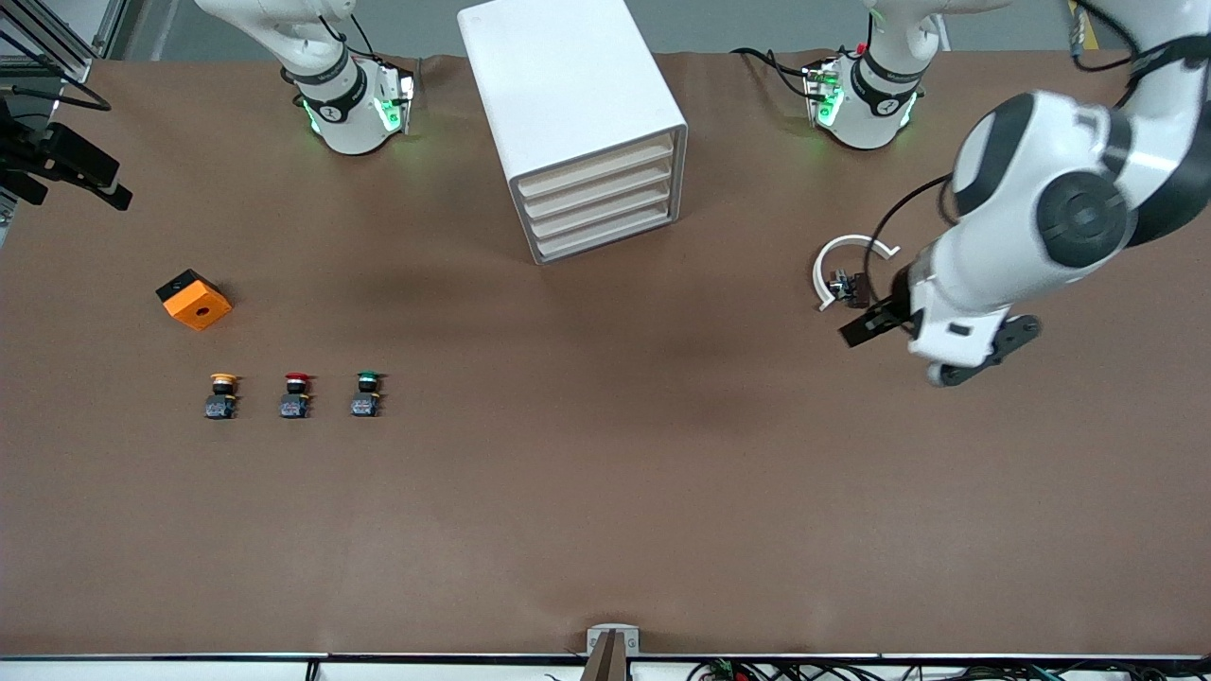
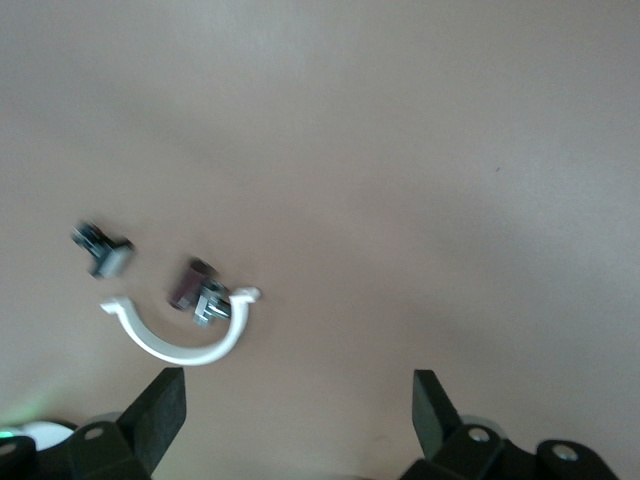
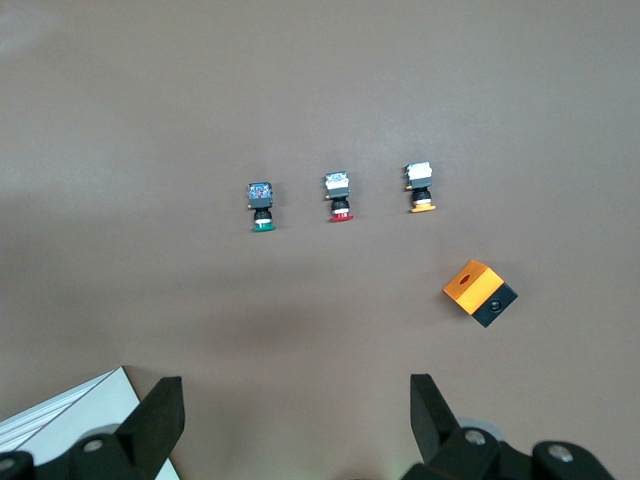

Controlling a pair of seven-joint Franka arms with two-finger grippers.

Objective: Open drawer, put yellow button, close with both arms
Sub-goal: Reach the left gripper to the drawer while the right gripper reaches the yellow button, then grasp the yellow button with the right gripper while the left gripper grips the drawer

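Yellow button: small push button, round yellow-orange cap on a black-blue body, lying on the matte brown desk at about 8 o'clock in the front view, toward the right arm's end. Red-capped button just beside it, green-capped button next in the row. Orange block, black-sided with a round hole on top, farther from the front camera than the row. Cabinet: smooth white box, four shallow cream-fronted trays; top drawer flush, at 12 o'clock. White curved clip with a small dark part at 3 o'clock. Left claw over the desk beside the clip, fingers wide. Right claw high over the desk, wide, holding nothing.
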